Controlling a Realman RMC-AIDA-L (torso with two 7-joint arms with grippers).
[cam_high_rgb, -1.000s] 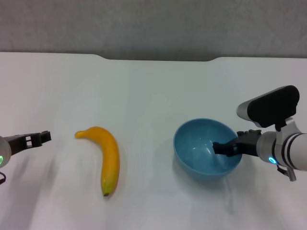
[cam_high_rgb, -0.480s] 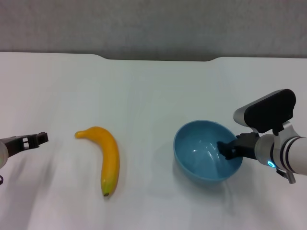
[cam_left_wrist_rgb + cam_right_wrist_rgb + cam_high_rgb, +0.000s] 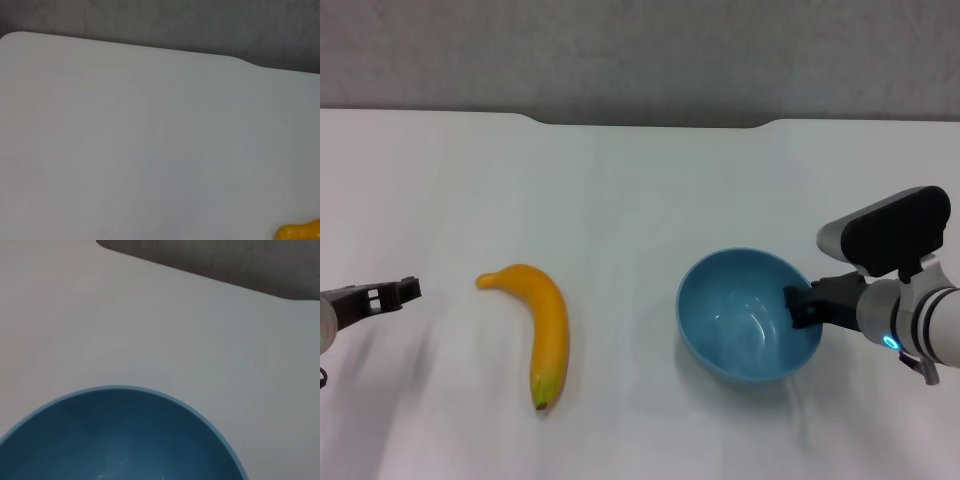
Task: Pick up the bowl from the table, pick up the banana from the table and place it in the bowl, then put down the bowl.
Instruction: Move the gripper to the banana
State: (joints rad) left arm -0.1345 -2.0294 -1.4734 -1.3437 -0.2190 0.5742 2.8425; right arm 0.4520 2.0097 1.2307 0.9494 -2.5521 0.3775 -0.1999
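Gripping the bowl: the right end effector (image 3: 800,305) sits at the bowl's (image 3: 748,315) right-hand rim, dark fingers over the rim wall, apparently clenched on it. Judged so from the head view only; the right wrist view shows the blue basin and no fingers. Whether the bowl base is clear of the counter (image 3: 640,180) cannot be told, though a faint shadow lies beneath it. Bowl interior empty.

Left end effector (image 3: 392,293) hovers low at the far left of the counter, well apart from the banana (image 3: 542,330), fingers pointing toward it. Cannot tell whether it is released or clenched. Left wrist view catches just the banana's stem end at the frame corner.

Banana lies flat on the counter, between the left end effector and the bowl, stem toward the far side, dark tip toward the robot.

Step in hand: first one, taking up the bowl. Banana untouched.

Next move, as judged: left arm must travel toward the banana and close across its middle, while the right keeps the bowl level and open side up to receive it.
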